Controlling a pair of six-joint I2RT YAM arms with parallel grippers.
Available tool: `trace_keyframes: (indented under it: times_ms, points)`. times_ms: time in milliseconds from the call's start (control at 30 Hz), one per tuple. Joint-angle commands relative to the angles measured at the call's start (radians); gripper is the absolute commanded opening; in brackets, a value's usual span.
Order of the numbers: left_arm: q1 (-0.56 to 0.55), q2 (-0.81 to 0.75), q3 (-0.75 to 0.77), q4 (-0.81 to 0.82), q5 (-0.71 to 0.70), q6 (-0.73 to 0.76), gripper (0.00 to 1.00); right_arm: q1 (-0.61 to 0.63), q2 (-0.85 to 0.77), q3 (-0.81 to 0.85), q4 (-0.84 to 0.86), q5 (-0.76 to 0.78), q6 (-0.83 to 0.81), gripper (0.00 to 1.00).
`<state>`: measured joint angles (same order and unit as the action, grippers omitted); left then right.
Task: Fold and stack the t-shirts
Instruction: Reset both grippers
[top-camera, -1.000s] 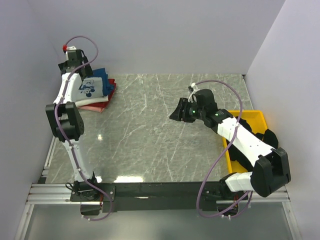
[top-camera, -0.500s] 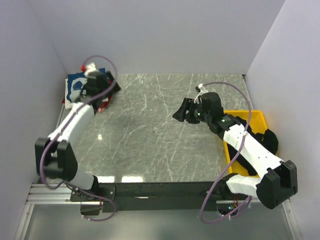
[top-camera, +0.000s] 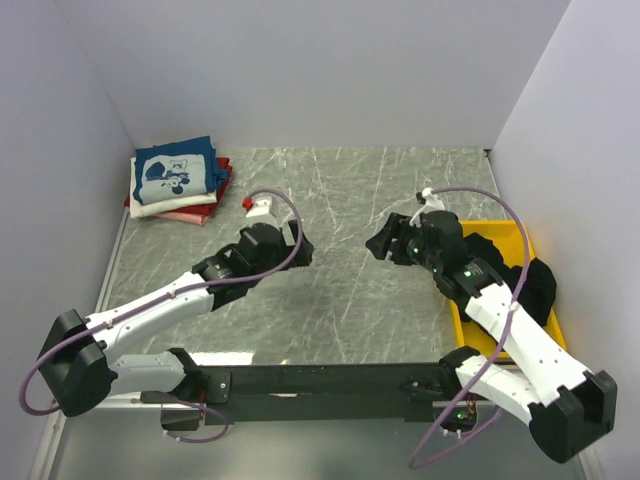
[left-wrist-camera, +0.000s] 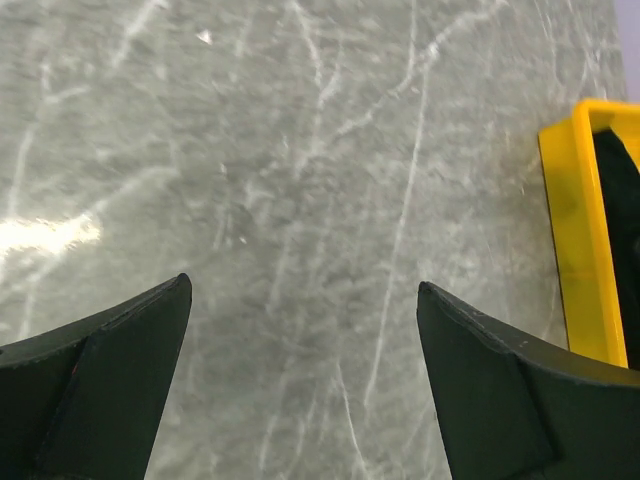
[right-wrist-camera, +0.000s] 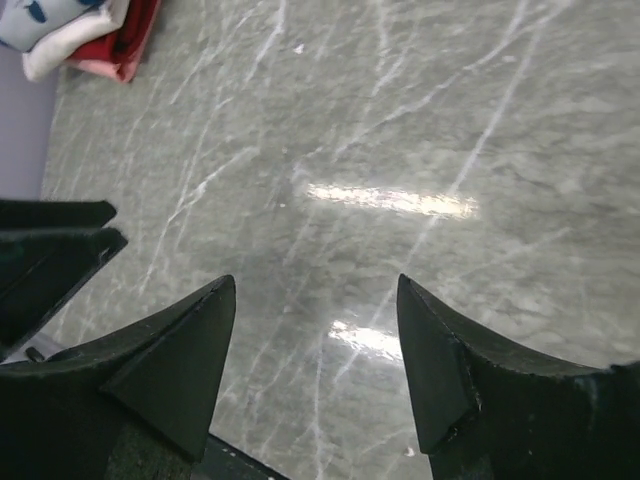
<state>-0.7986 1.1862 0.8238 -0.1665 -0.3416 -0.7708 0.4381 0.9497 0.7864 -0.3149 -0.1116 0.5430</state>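
Observation:
A folded stack lies in the far left corner: the dark blue t-shirt with a white cartoon print (top-camera: 172, 172) on top, a cream t-shirt (top-camera: 150, 207) under it, a red t-shirt (top-camera: 197, 213) at the bottom. A corner of the stack shows in the right wrist view (right-wrist-camera: 70, 35). A black t-shirt (top-camera: 541, 283) lies crumpled in the yellow tray (top-camera: 508, 233). My left gripper (top-camera: 301, 250) is open and empty over the middle of the table (left-wrist-camera: 303, 290). My right gripper (top-camera: 379, 243) is open and empty, facing it (right-wrist-camera: 315, 285).
The yellow tray stands at the right edge, and its rim (left-wrist-camera: 570, 240) with black cloth (left-wrist-camera: 620, 200) shows in the left wrist view. White walls close in the left, back and right. The left arm's dark body (right-wrist-camera: 50, 260) shows in the right wrist view.
My left arm has swung away from the stack in the far left corner to the middle of the table, empty. My right gripper has drawn back a little to the right.

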Motion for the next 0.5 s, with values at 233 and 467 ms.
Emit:
trace_keyframes:
  times_ms: [233,467]
  points:
    - [-0.160,-0.117,-0.055,-0.002,-0.137,-0.076,0.99,-0.007,-0.193,-0.075,-0.102,0.184,0.009,0.73]
    - [-0.162,-0.140,-0.043,-0.045,-0.149,-0.108,0.99,-0.007,-0.193,-0.061,-0.121,0.196,0.038,0.74]
